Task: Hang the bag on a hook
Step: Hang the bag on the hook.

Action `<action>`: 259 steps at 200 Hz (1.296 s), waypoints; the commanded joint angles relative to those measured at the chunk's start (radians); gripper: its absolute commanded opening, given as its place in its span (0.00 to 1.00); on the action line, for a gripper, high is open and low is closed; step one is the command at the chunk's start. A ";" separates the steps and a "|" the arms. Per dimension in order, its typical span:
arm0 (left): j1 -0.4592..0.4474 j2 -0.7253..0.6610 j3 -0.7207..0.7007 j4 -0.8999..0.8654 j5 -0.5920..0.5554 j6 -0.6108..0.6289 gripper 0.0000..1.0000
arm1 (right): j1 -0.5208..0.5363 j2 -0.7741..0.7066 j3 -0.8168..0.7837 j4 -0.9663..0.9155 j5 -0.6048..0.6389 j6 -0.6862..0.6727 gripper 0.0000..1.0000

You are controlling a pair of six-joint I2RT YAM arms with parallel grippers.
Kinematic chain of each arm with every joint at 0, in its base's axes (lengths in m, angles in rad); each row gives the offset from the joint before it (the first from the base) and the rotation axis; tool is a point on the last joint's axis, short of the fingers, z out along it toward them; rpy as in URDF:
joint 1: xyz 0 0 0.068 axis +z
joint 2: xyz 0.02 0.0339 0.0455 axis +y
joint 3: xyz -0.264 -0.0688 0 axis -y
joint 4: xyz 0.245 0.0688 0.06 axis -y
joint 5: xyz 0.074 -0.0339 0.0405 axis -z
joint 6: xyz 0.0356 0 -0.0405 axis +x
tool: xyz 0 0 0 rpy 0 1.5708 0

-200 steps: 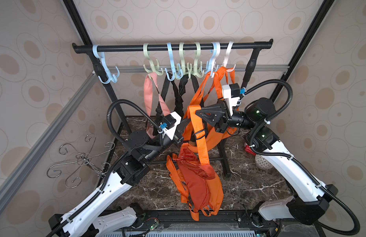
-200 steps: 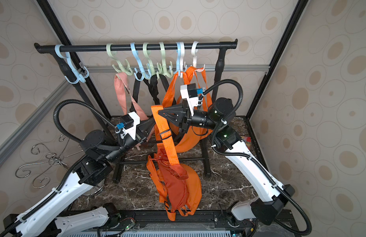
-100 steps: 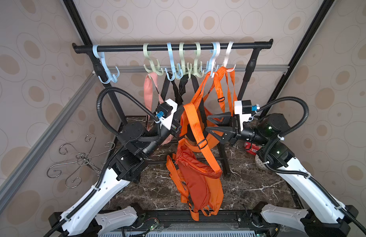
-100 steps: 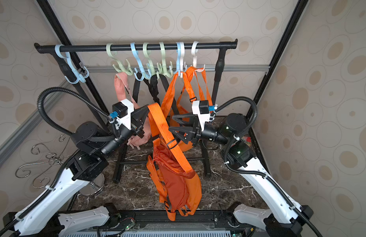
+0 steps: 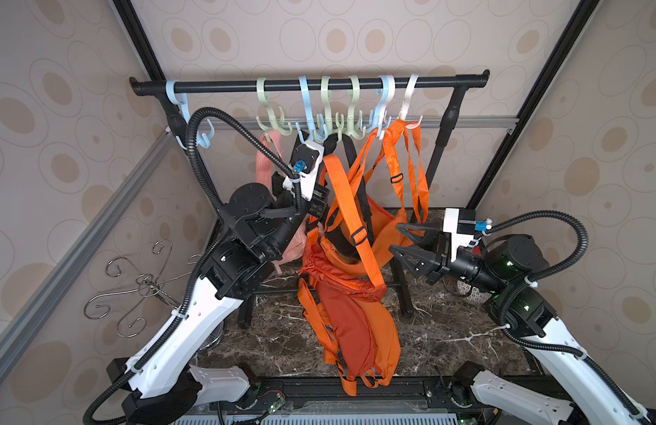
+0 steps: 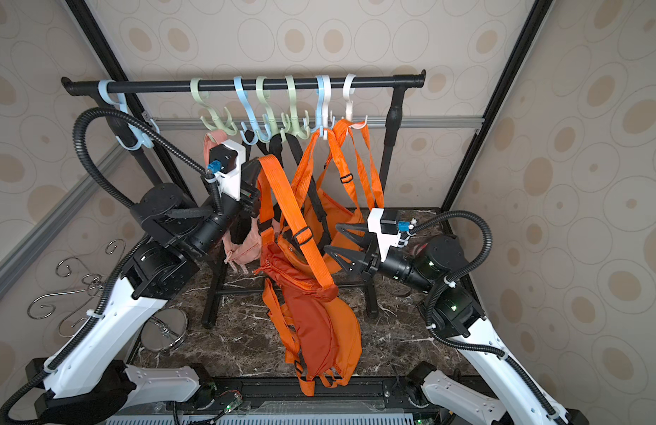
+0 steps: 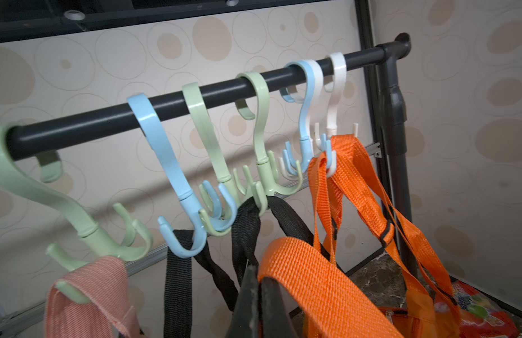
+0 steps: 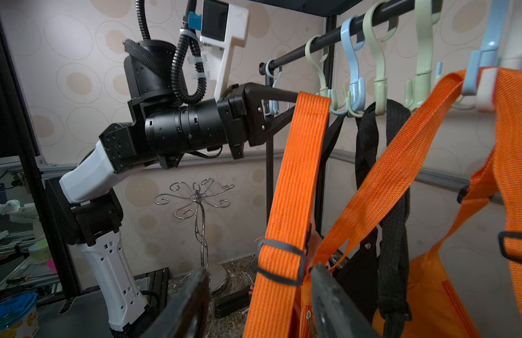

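Dotted beige wallpaper all round, dark marble bench point(image 5: 447, 331) underneath. Dead centre in both top views: orange bag point(image 5: 352, 316), dangling by its strap point(image 5: 350, 206), body low toward 6 o'clock. Top of the strap loop pinched in the left tool point(image 7: 258, 281), jaws closed tight on the webbing (seen side-on from the right wrist as well). Not yet on any hook; held just under the green hook point(image 7: 258, 137) and the blue hook point(image 7: 173, 172) on the black rail point(image 5: 245, 86), at 12 o'clock from the bag.

At 3 o'clock from the bag, right tool point(image 5: 394, 237): jaws parted, nothing between them, tips pointing at the hanging fabric; touching or not, cannot tell.

Behind, at 1 o'clock, second orange bag point(image 5: 381, 224) hung from the blue and white hooks at the rail's end. Black straps point(image 7: 245, 222) looped over the green hook. Pink bag point(image 6: 245, 246) at 10 o'clock, strap over another green hook. Wire stand point(image 5: 146, 287) at 9 o'clock, well apart.
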 commanded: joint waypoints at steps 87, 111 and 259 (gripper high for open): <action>-0.006 0.411 0.810 -0.318 -0.378 0.294 0.00 | -0.005 -0.047 -0.148 0.086 0.105 -0.011 0.56; -0.004 0.426 0.800 -0.308 -0.377 0.328 0.00 | -0.005 -0.054 -0.177 0.118 0.111 0.008 0.56; 0.126 0.481 0.831 -0.292 -0.355 0.401 0.00 | -0.008 -0.060 -0.265 0.209 0.174 0.066 0.53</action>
